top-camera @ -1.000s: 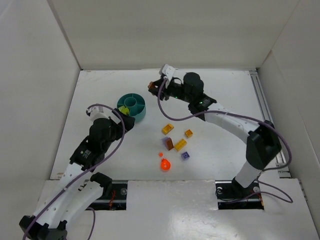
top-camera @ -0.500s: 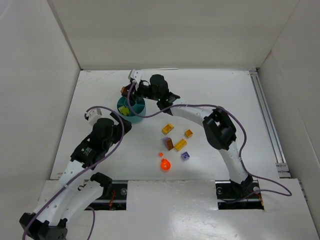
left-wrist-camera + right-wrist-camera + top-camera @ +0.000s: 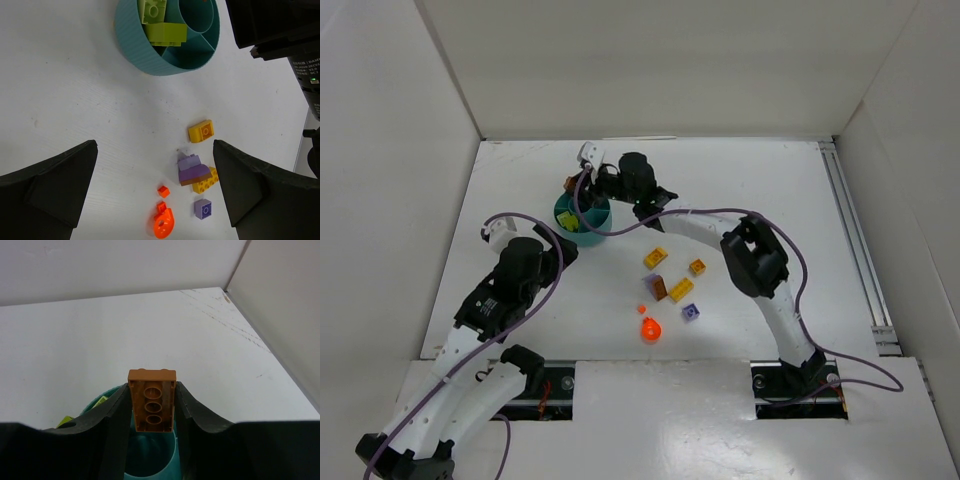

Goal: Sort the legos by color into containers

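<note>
**A:** Since a second ago the right arm (image 3: 700, 225) has swung left across the bench (image 3: 780, 180). Its end effector (image 3: 152, 390) now sits above the teal dish (image 3: 132, 47). Over the last half second it hardly shifts. The left arm (image 3: 510, 285) has drawn back a little toward its base.

**B:** What is the right one carrying?

**A:** A brown brick (image 3: 152, 402), pinched flat between both fingers with its underside facing the wrist camera. It hangs over the dish and does not touch it.

**B:** And the left end effector (image 3: 155, 190)?

**A:** Spread wide and empty, well above the bench.

**B:** So which step is this?

**A:** I judge it the drop-off of the brown piece. The lime green bricks (image 3: 165, 32) already lie together in one compartment. I cannot tell which compartment the brown one hangs over (the teal below it looks round, perhaps the central cup).

**B:** What does the next move need?

**A:** The brick should be over a section away from the greens, and low before the fingers part, because the walls are low and it could bounce out. An orange-yellow brick (image 3: 201, 131), a purple brick (image 3: 202, 208) and the orange-red bits (image 3: 162, 225) are still loose on the bench, so much sorting remains.
</note>
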Motion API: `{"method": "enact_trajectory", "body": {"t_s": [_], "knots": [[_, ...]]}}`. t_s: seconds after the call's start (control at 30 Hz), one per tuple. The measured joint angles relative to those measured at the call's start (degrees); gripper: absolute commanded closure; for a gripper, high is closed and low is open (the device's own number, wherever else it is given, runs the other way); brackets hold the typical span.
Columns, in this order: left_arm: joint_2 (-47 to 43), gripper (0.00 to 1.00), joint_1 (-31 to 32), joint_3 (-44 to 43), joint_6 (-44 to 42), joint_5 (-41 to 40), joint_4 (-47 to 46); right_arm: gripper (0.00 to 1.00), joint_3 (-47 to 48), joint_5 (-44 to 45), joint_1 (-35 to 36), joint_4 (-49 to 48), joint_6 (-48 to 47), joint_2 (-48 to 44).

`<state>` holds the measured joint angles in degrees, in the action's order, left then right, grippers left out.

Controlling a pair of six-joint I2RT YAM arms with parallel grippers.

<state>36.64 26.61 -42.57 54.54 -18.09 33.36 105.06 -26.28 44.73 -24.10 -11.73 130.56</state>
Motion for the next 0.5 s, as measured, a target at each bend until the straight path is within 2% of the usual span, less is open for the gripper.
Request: {"method": "enact_trajectory", "body": {"t_s": [0.2, 0.27, 0.4, 0.5], "knots": [[0.00, 0.00, 0.00, -0.02, -0.04, 0.02, 0.26, 0.73, -0.55, 1.01, 0.00, 0.04, 0.04, 1.49], [0.00, 0.00, 0.00, -0.02, -0.04, 0.02, 0.35, 0.68, -0.94, 1.25, 0.00, 0.11, 0.09, 1.53], [0.00, 0.00, 0.00, -0.02, -0.04, 0.07, 0.35, 0.48, -1.01, 1.25, 0.00, 0.00, 0.17, 1.55], [0.00, 0.00, 0.00, -0.02, -0.20, 0.07, 0.35, 0.43, -1.81, 1.27, 0.00, -0.28, 0.37, 1.51]]}}
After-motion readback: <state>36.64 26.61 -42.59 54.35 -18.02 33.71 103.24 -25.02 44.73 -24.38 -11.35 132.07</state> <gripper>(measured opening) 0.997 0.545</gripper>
